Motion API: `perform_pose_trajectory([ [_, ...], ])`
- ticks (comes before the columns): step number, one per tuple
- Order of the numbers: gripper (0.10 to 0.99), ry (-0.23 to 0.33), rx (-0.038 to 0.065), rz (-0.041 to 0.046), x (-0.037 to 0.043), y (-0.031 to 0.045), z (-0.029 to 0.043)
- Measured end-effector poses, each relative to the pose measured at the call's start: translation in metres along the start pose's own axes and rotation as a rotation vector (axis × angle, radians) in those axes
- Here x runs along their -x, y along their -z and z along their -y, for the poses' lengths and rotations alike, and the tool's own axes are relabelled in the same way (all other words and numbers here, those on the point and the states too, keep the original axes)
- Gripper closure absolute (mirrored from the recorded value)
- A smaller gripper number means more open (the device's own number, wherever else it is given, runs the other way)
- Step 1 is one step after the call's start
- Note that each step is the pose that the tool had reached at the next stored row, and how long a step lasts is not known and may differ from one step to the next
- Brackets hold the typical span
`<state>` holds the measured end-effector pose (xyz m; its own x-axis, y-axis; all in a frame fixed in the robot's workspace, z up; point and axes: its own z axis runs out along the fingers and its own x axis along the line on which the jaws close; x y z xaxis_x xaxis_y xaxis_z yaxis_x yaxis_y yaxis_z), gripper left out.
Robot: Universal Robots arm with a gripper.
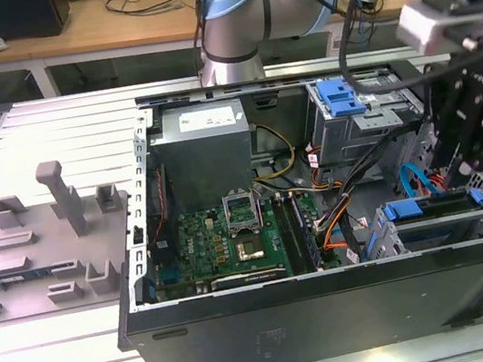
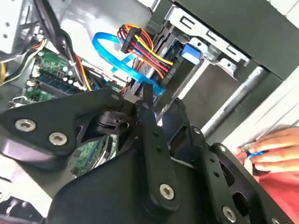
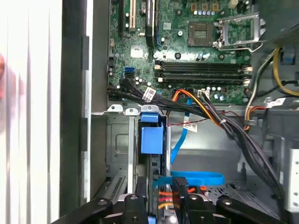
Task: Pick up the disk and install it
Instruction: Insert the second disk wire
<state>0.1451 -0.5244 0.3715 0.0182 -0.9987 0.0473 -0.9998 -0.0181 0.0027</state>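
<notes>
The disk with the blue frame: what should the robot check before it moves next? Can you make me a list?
1. Disk in the drive cage: ok, it sits in the slot.
2. Disk pushed fully home: cannot tell.
3. Gripper over the disk: ok.
4. Blue data cable out of the way: not ok, it loops right beside the gripper.
5. Person's hand away from the computer case: not ok, it rests close by.
</notes>
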Motion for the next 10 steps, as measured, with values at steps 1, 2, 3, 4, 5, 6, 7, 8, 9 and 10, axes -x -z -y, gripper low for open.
perform_pose_trajectory([
  [1, 0.725, 0.000, 0.000, 0.0001, 0.0003, 0.0079, 0.0000],
  [2, 0.808, 0.000, 0.000, 0.0000, 0.0011, 0.0171, 0.0000],
  [3, 0.875, 0.000, 0.000, -0.0002, 0.0031, 0.0228, 0.0000],
  [4, 0.933, 0.000, 0.000, -0.0018, 0.0034, 0.0228, 0.0000],
  [5, 0.980, 0.000, 0.000, -0.0034, 0.0037, 0.0230, 0.0000],
  [6, 0.980, 0.000, 0.000, -0.0045, 0.0038, 0.0231, 0.0000],
  [7, 0.980, 0.000, 0.000, -0.0052, 0.0039, 0.0230, 0.0000],
  [8, 0.980, 0.000, 0.000, -0.0059, 0.0041, 0.0230, 0.0000],
  [9, 0.980, 0.000, 0.000, -0.0075, 0.0044, 0.0231, 0.0000],
  [10, 0.980, 0.000, 0.000, -0.0086, 0.0045, 0.0231, 0.0000],
])
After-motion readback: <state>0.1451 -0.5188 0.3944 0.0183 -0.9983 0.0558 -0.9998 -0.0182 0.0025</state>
